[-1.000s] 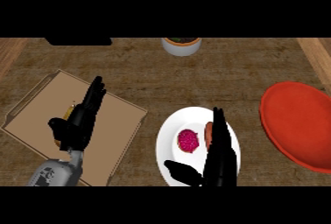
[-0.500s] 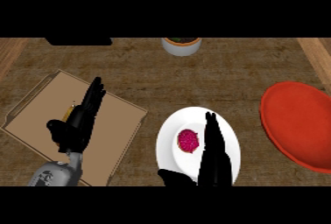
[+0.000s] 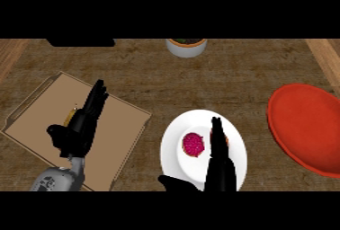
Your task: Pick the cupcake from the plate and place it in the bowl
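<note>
The cupcake [image 3: 193, 143] sits on the plate [image 3: 174, 157] just beside the right robot hand [image 3: 219, 166], whose straight fingers hold nothing; they should curl round its sides before lifting toward the bowl [image 3: 302, 126].

You have a magenta-topped cupcake [image 3: 193, 143], a white plate [image 3: 199, 117], a red bowl [image 3: 304, 126], a tan board [image 3: 123, 126], a white pot [image 3: 186, 48] and a mottled brown worktop [image 3: 232, 76].

No text, label, brand, number or sign can be read. The plate [image 3: 189, 123], bowl [image 3: 302, 126] and tray [image 3: 126, 121] show plain surfaces.
</note>
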Controlling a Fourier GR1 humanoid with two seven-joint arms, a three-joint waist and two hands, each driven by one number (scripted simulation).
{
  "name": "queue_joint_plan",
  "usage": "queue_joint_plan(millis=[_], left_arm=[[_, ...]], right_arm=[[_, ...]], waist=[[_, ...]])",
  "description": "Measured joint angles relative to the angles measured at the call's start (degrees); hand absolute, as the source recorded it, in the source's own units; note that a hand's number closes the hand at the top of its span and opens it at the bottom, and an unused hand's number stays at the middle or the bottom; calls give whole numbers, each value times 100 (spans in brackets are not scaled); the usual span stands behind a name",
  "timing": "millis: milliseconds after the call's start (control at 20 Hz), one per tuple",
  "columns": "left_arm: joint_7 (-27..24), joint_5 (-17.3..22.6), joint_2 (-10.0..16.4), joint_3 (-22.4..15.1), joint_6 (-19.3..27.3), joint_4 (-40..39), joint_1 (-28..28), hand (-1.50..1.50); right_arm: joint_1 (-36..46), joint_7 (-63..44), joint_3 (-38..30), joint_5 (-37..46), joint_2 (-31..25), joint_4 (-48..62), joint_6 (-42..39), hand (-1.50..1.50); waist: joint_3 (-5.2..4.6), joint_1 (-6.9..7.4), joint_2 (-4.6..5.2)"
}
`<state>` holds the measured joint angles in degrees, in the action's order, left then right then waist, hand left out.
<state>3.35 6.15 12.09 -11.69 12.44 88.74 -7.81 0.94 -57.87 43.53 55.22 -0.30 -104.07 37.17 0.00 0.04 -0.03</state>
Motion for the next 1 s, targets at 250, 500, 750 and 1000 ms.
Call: queue_joint_plan(millis=[250, 500, 750, 1000], left_arm=[[117, -63, -68, 101, -64, -40, -114, 0], [89, -119, -106, 242, -186, -50, -114, 0], [-9, -226, -229, 297, -232, -194, -135, 0], [75, -316, -302, 316, -328, -4, 18, 0]], right_arm=[[10, 107, -59, -394, 11, 187, 281, -150], [138, 388, -142, -862, 15, 620, 621, -150], [177, 784, -49, -1275, -54, 1113, 1164, -150], [280, 1007, -191, -1476, -15, 1530, 1309, -150]], waist=[[1, 0, 3], [1, 6, 4], [2, 8, 6], [1, 9, 3]])
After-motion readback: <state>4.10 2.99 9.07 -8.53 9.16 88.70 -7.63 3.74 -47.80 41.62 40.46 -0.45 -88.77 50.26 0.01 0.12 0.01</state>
